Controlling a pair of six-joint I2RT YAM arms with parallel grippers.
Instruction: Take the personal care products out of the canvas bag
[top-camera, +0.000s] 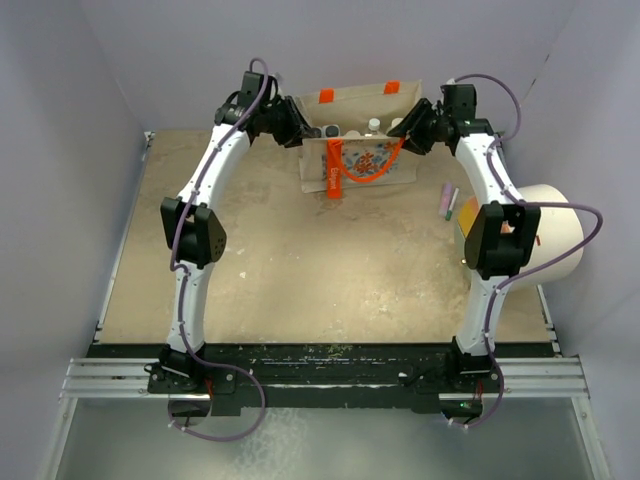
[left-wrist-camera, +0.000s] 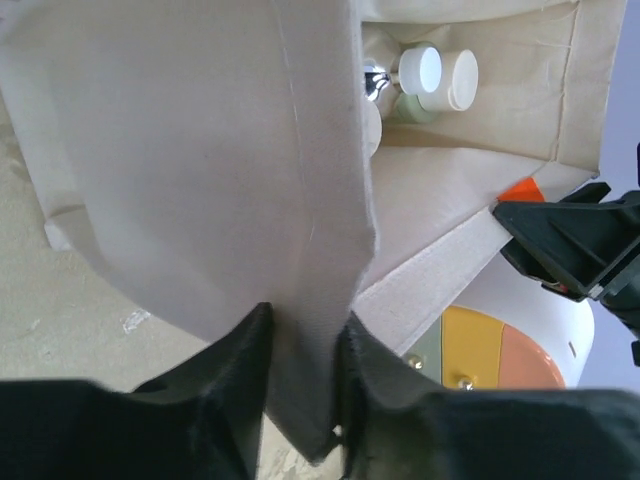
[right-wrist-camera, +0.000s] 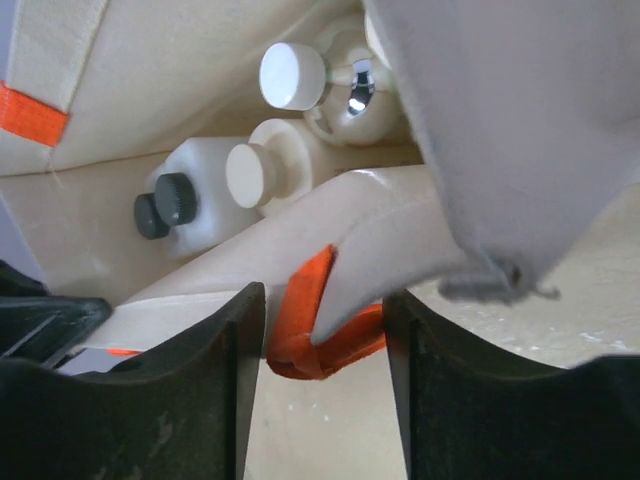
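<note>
The beige canvas bag (top-camera: 360, 135) with orange handles stands open at the back of the table. My left gripper (top-camera: 300, 130) is closing on its left end wall (left-wrist-camera: 250, 180), with the fabric between the jaws (left-wrist-camera: 305, 350). My right gripper (top-camera: 415, 128) is at the bag's right end, its jaws (right-wrist-camera: 325, 330) closing on the bunched orange handle (right-wrist-camera: 310, 300) and the rim fabric. Inside the bag are a white-capped bottle (right-wrist-camera: 293, 75), a cream-capped bottle (right-wrist-camera: 255, 175) and a white bottle with dark grey caps (right-wrist-camera: 165, 205). Two caps also show in the left wrist view (left-wrist-camera: 440, 72).
A big cream cylinder (top-camera: 545, 232) with an orange-yellow face lies at the right edge, next to my right arm. Two small slim items (top-camera: 448, 200), one pinkish and one pale green, lie on the table right of the bag. Pale lavender walls enclose the table.
</note>
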